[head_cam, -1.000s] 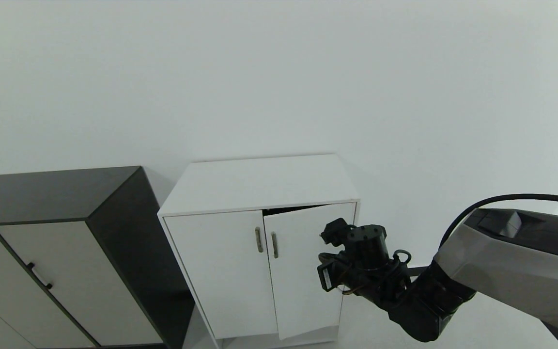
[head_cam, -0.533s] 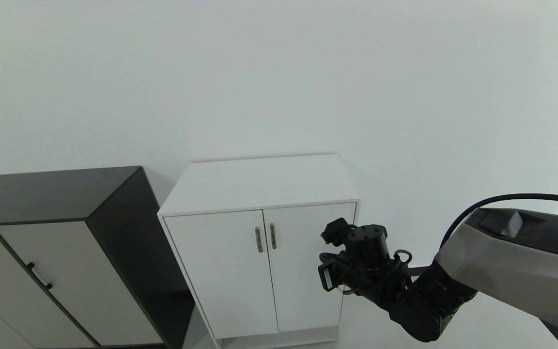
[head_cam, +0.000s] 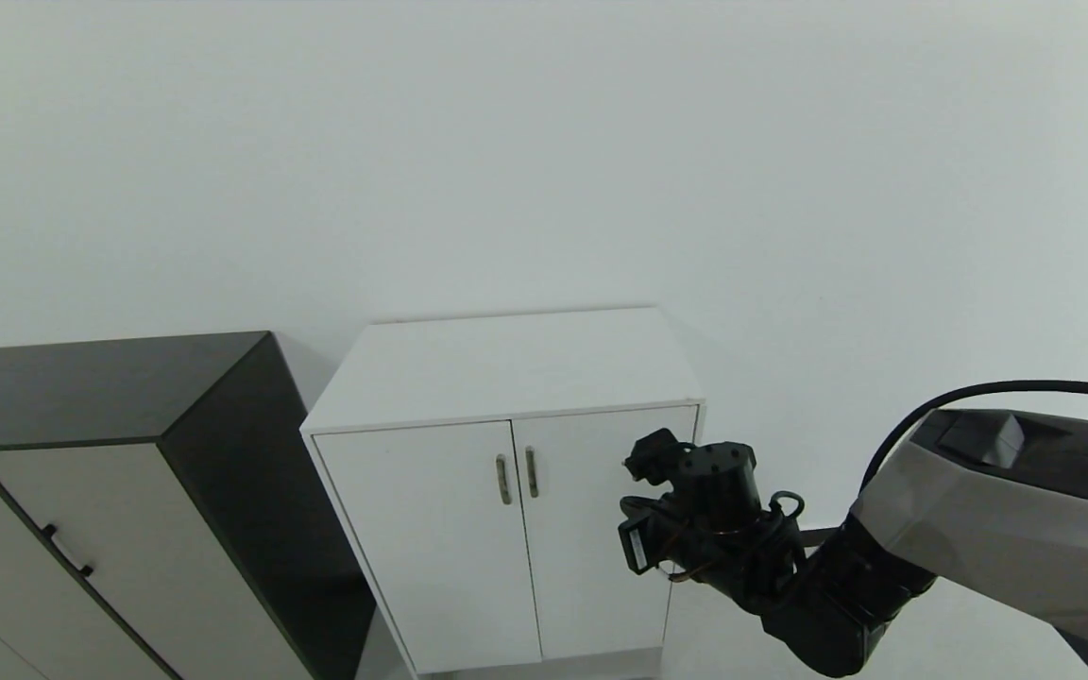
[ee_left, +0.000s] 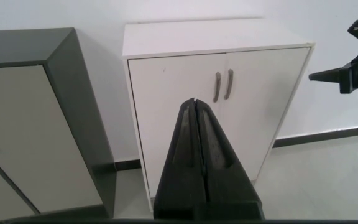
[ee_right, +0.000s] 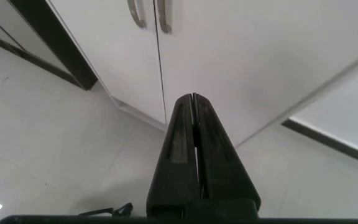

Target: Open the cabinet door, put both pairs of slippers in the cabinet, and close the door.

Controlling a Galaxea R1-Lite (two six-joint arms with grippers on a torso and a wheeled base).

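The white cabinet [head_cam: 506, 364] sits at lower centre of the head view with both doors flush, so I judge the closing step all but done. My right gripper [ee_right: 194, 99] is clenched on nothing, close before the right door [head_cam: 601, 529]. The left gripper [ee_left: 194, 102] is clenched empty too. I'd back the right arm straight off, clear of the handles [head_cam: 532, 472], then check the seam.

Cabinet [head_cam: 454, 519] right of sideboard [head_cam: 119, 501], against wall [head_cam: 544, 142]
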